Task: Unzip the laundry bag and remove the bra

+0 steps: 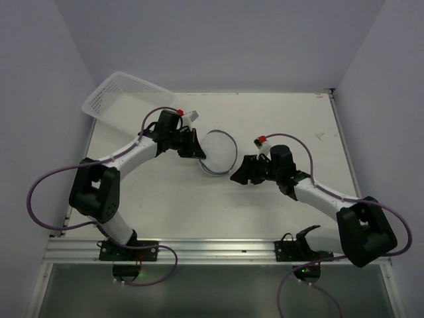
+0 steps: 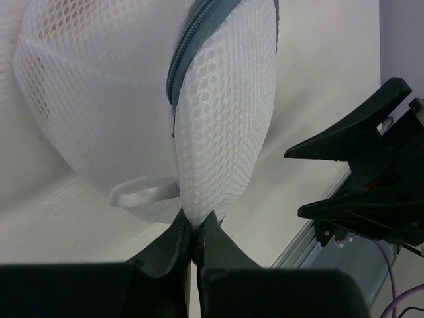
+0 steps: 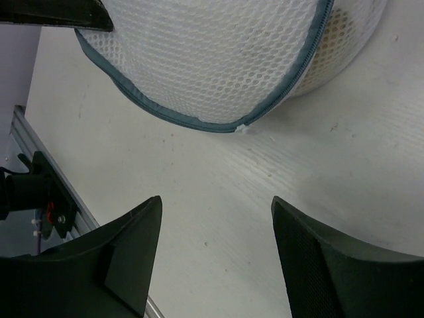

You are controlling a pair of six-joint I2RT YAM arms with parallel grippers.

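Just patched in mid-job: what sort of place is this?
Probably a lab test cell: white table boxed in by plain walls, metal rail at its near edge, just a laundry bag and basket as props.

readable text: none in any view.
laundry bag (image 1: 218,151): the mesh and zipper tape show no lettering, brand or number.
red tag left of the bag (image 1: 180,111): on the arm's wrist, too small to read.
red tag right of the bag (image 1: 262,139): on the other arm's wrist, too small to read.
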